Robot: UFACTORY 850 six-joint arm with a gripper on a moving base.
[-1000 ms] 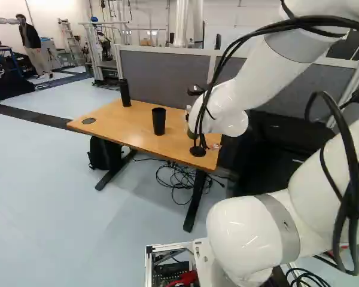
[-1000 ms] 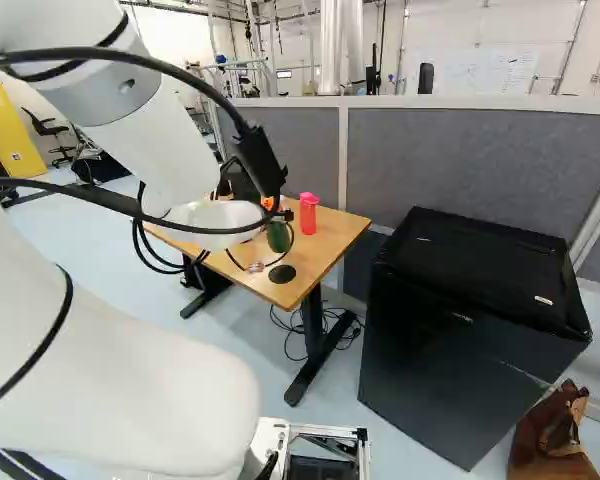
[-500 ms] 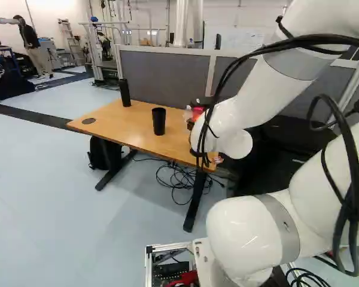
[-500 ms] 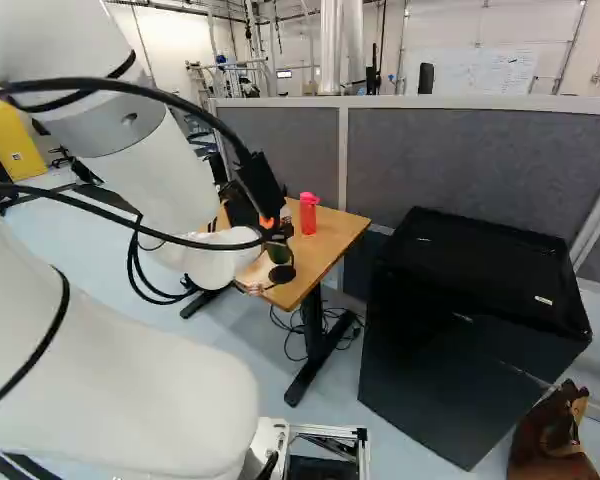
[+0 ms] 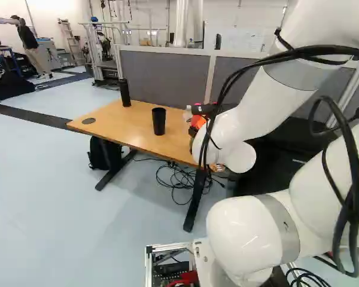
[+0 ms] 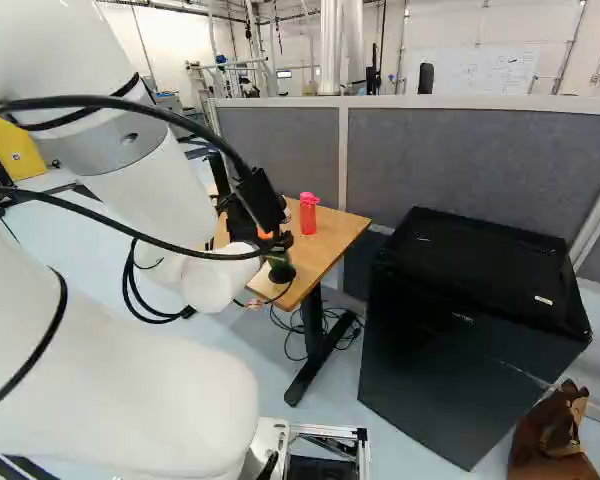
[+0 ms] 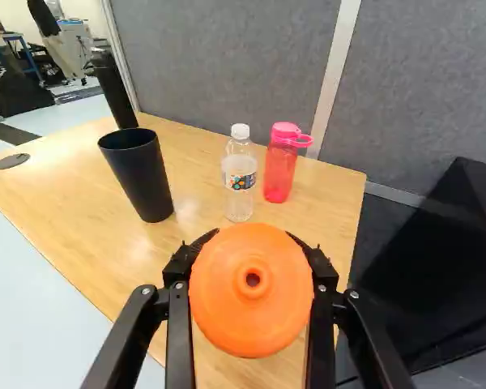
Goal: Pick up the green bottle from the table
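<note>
Wrist view: hand (image 7: 252, 243) closed on the orange cap (image 7: 252, 316) — so gripping the green bottle (image 6: 278, 264), over the worktop (image 6: 330, 235). Grasp done, probably just lowering left — can't judge clearance.

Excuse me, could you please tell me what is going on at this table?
The robot arm has its tool shut on the green bottle, with the bottle's orange top between the fingers. I cannot tell whether the bottle is clear of the table. A black cup, a clear bottle and a pink bottle stand upright on the tabletop, free of the tool.
</note>
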